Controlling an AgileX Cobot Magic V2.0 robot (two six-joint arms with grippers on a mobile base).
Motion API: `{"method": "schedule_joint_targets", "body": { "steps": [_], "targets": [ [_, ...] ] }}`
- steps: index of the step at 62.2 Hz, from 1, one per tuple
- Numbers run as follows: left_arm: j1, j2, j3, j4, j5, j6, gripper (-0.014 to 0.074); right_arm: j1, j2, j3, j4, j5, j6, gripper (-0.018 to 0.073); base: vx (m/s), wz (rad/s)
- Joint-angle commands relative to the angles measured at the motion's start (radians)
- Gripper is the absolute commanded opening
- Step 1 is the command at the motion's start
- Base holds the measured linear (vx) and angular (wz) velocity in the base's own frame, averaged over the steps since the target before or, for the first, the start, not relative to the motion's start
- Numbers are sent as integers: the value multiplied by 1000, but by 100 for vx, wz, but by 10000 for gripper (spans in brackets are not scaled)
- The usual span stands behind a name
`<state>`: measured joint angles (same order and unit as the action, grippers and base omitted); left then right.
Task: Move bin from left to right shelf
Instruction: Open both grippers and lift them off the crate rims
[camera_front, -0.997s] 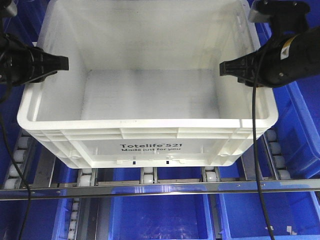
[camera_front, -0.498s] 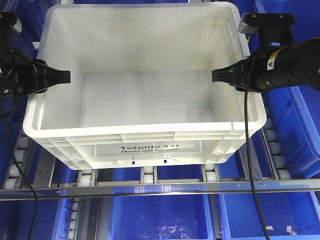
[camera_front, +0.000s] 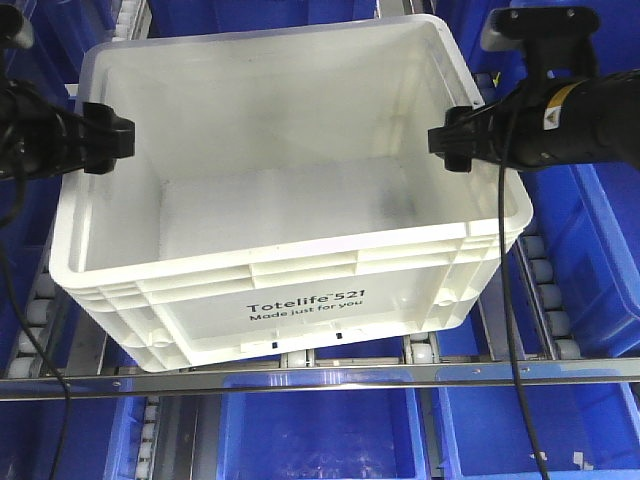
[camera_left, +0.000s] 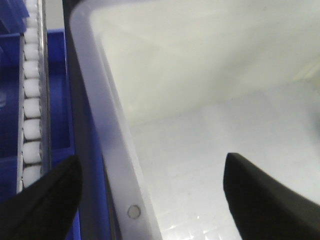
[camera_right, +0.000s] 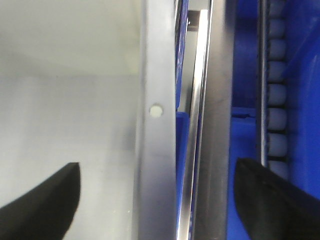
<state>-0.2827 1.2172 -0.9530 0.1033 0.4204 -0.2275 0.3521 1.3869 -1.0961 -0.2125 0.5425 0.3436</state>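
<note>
Left gripper (camera_left: 150, 195) spread wide, one black finger (camera_left: 42, 205) outside the wall and the other inside, straddling the left rim of the large white rectangular plastic tote (camera_front: 285, 210) with ribbed rim and black "Totelife 521" print. No firm pinch visible in the left wrist view; a clear gap shows between each finger and the wall. Right gripper (camera_right: 155, 197) likewise spread, one finger over the pale interior, the other out over the steel rail (camera_right: 200, 125), with the right rim running up between them. From the front, both black grippers (camera_front: 105, 138) (camera_front: 455, 140) sit at the upper edge of the side walls, roughly opposite each other.

Tote tilted, front edge apparently raised and turned slightly, sitting above the roller track (camera_front: 45, 300) of the shelf, with blue plastic bins (camera_front: 590, 250) close on the right and more below (camera_front: 320, 420).

Judged step: setting the tote down on the roller track and letting go of it. Best done by opening both sets of fingers fully off the rims before moving away, keeping the two arms level and moving together so the tote neither twists nor slips. Worth raising the grippers high enough to clear the rims and the neighbouring blue bins. Risk: uneven release letting one side drop, or the dangling black cable (camera_front: 510, 300) snagging on the rim.
</note>
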Motion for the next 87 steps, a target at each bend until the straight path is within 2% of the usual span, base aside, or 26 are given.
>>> {"method": "schedule_joint_targets", "body": {
  "steps": [1,8,15,28,40,49,59,69,78,87],
  "targets": [
    [0,-72,-38,1,-51,-1,568,-6,-87,-32,-30,-34,-38,681,0,0],
    [0,-153,-38,0,0,-1,558,-5,-164,-32,-17,28,-89,668,0,0],
    [0,-235,-38,0,112,13,553,-5,-240,-32,-17,102,-130,635,0,0],
    [0,-370,-31,0,279,95,553,-5,-395,-32,-16,223,-174,549,0,0],
    [0,-479,-31,-10,397,138,553,-5,-522,-32,9,332,-253,523,0,0],
    [0,-549,25,-9,409,138,553,-5,-616,29,63,321,-307,523,0,0],
    [0,-630,143,-8,411,145,553,-6,-751,214,57,307,-318,523,0,0],
    [0,-663,215,-8,411,155,544,-6,-843,331,57,308,-309,519,0,0],
    [0,-664,247,-8,409,155,444,-6,-892,384,57,309,-311,445,0,0],
    [0,-663,248,-9,413,155,272,-6,-897,387,57,315,-314,274,0,0]
  ]
}}
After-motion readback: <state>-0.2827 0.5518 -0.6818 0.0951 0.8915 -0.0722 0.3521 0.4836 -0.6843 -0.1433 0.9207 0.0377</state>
